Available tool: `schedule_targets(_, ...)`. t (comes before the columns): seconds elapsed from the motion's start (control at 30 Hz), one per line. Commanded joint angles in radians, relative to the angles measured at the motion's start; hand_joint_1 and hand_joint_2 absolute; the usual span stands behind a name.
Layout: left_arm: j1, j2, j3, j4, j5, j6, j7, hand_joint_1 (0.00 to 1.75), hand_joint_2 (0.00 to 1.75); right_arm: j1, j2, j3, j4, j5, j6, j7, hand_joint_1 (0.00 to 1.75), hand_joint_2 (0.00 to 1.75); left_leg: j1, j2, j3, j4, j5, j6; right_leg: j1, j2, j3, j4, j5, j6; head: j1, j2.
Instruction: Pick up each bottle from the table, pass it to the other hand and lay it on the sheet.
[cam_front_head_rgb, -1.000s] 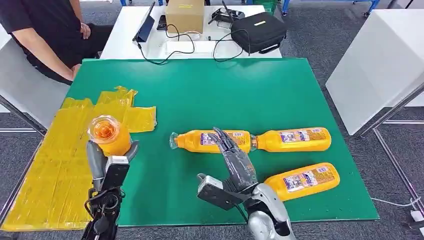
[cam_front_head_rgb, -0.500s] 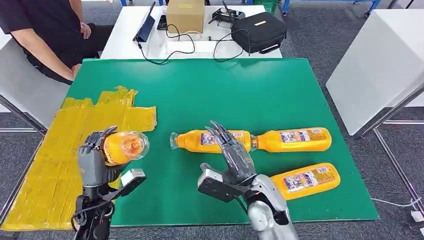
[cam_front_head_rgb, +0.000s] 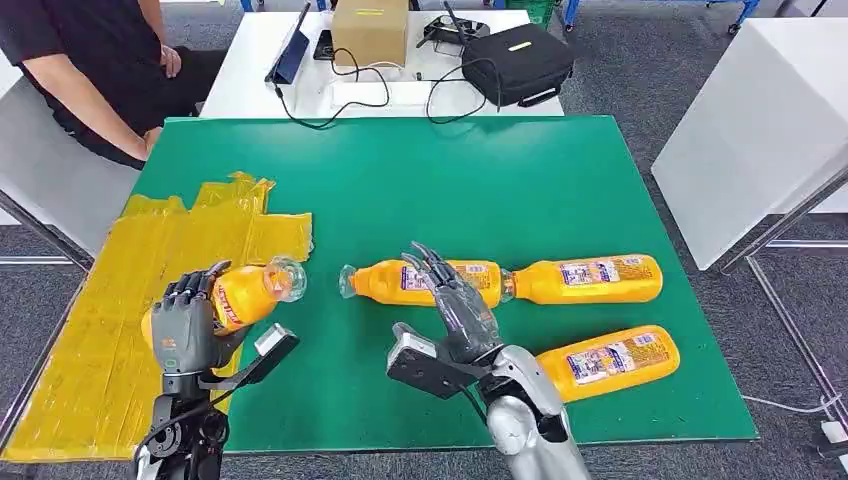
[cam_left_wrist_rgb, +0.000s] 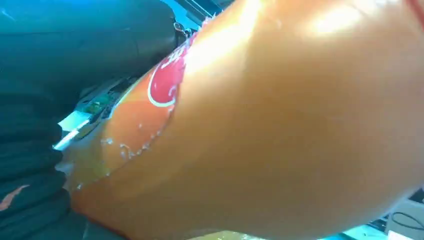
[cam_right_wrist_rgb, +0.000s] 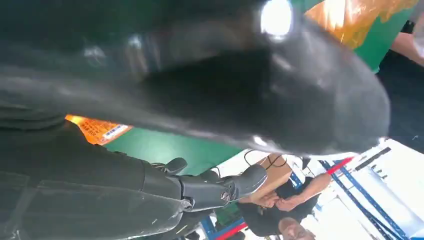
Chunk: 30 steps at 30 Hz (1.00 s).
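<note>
Green tabletop (cam_front_head_rgb: 420, 180) carries yellow sheet (cam_front_head_rgb: 110, 300) along left edge, crumpled at far end. Three orange bottles lie on sides: two (cam_front_head_rgb: 400, 282) (cam_front_head_rgb: 590, 279) end to end mid-table, third (cam_front_head_rgb: 605, 360) nearer front right.

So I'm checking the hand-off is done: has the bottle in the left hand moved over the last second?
Yes. The bottle in the left hand has tipped from upright to lying sideways, cap end toward the green mat, held well above the yellow sheet.
</note>
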Motion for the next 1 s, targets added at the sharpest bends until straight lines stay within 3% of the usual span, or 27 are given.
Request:
schedule_targets(0.03,-0.021,0.078,-0.101,0.094,-0.043,0.031,0.096,1.75,1.75,-0.024,-0.014,0.009,0.061,0.001,0.003,0.006,0.00,0.00,-0.001,-0.002,0.008,-0.001,-0.003,0.002,0.000,0.000,0.008,0.000,-0.003,-0.004,0.000,0.000)
schedule_targets(0.13,-0.045,0.192,-0.285,0.166,-0.043,0.031,0.283,1.75,1.75,-0.023,-0.015,-0.002,0.061,0.008,0.003,0.002,0.00,0.00,-0.001,-0.003,0.005,-0.002,-0.001,0.002,0.000,-0.001,0.005,-0.001,-0.001,-0.003,0.000,0.000)
schedule_targets(0.17,-0.049,0.257,-0.373,0.180,-0.043,0.031,0.372,1.61,1.75,-0.025,-0.016,-0.001,0.062,0.008,0.003,0.002,0.00,0.00,-0.001,-0.004,0.006,-0.002,-0.001,0.002,0.000,-0.002,0.006,-0.001,-0.002,-0.003,0.000,0.000)
schedule_targets(0.2,-0.073,0.331,-0.536,0.206,-0.043,0.031,0.534,0.00,1.75,-0.030,-0.016,0.000,0.066,0.008,0.003,0.002,0.00,0.00,-0.001,-0.006,0.005,-0.002,0.000,0.001,0.000,-0.004,0.006,0.000,-0.002,-0.004,0.000,0.000)
schedule_targets(0.23,-0.091,0.365,-0.632,0.239,-0.043,0.031,0.620,0.00,1.75,-0.027,-0.021,0.002,0.064,0.008,0.003,0.002,0.00,0.00,0.000,-0.005,0.006,-0.002,0.000,0.002,0.000,-0.003,0.006,0.000,-0.002,-0.004,0.000,0.000)
schedule_targets(0.27,-0.100,0.384,-0.677,0.249,-0.043,0.031,0.658,0.00,0.00,-0.025,-0.025,0.004,0.064,0.008,0.003,0.002,0.00,0.00,0.000,-0.006,0.002,-0.001,0.001,0.001,0.000,-0.005,0.003,0.000,-0.001,-0.003,0.000,0.000)
schedule_targets(0.33,-0.157,0.443,-0.851,0.331,-0.043,0.031,0.853,0.00,0.00,-0.028,-0.023,0.005,0.067,0.007,0.002,-0.002,0.00,0.00,0.000,-0.007,0.004,-0.002,0.001,0.001,0.000,-0.006,0.004,0.000,-0.002,-0.004,0.000,0.000)
schedule_targets(0.47,-0.157,0.443,-0.851,0.331,-0.043,0.031,0.853,0.00,0.00,-0.028,-0.023,0.005,0.067,0.007,0.002,-0.002,0.00,0.00,0.000,-0.002,0.005,-0.001,0.000,0.001,0.000,-0.001,0.004,0.000,-0.001,-0.003,0.000,0.000)
schedule_targets(0.63,-0.219,0.498,-1.039,0.357,-0.043,0.031,1.006,0.00,0.00,-0.059,-0.017,0.008,0.080,0.008,0.005,0.004,0.00,0.00,-0.001,-0.003,0.004,-0.001,0.000,0.000,0.000,-0.002,0.004,0.001,-0.002,-0.004,0.000,0.000)
schedule_targets(0.87,-0.207,0.503,-1.043,0.329,-0.043,0.031,1.013,0.00,0.00,-0.051,-0.014,-0.002,0.072,0.009,0.013,0.011,0.00,0.00,0.000,0.000,0.003,0.000,0.000,0.000,0.000,0.001,0.002,0.001,-0.001,-0.003,0.000,0.000)
schedule_targets(0.93,-0.161,0.476,-0.947,0.276,-0.043,0.031,0.952,0.00,0.00,-0.054,-0.014,-0.007,0.091,0.010,0.016,0.008,0.00,0.00,0.000,-0.001,0.003,0.000,0.000,0.000,0.000,0.000,0.002,0.001,-0.001,-0.003,0.000,0.000)
schedule_targets(1.0,-0.052,0.326,-0.593,0.139,0.011,0.031,0.613,0.00,0.00,-0.054,-0.011,-0.014,0.099,0.012,0.016,0.004,0.00,0.00,0.000,0.001,0.002,0.000,0.000,0.000,0.000,0.002,0.001,0.001,0.000,-0.002,0.000,0.000)
